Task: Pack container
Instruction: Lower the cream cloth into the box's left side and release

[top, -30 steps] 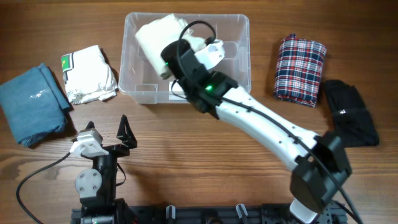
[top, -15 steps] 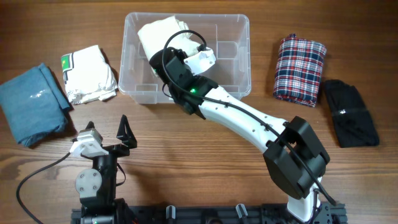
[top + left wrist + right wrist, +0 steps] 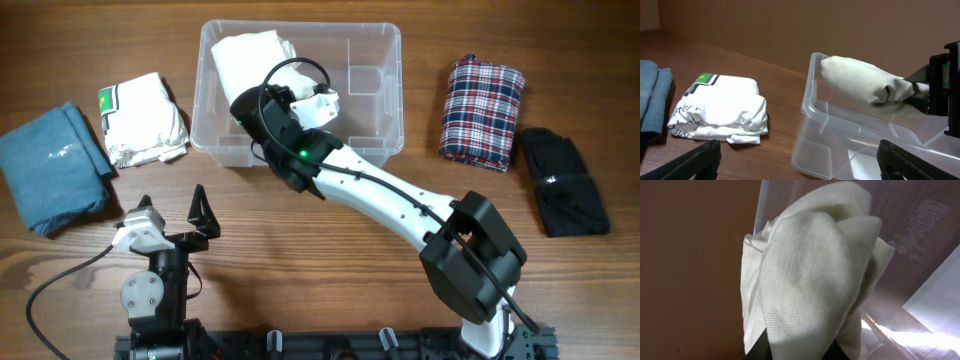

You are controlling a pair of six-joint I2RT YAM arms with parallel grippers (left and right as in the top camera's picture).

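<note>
Holding the cloth (image 3: 250, 55) clamped in my right pincer (image 3: 915, 89) over the far-left corner of the bin (image 3: 397, 90) (leaving room for others); left pincer (image 3: 173, 208) gapes.

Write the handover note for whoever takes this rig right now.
Right claw: shut on the cream folded cloth, held over the left end of the clear plastic container, not yet released.
Left claw: open, idle near its base.
Done: nothing else seen in the container.
Left to pack: white printed folded garment and blue folded cloth on its left, red-and-blue plaid folded cloth and black folded cloth on its right.
</note>
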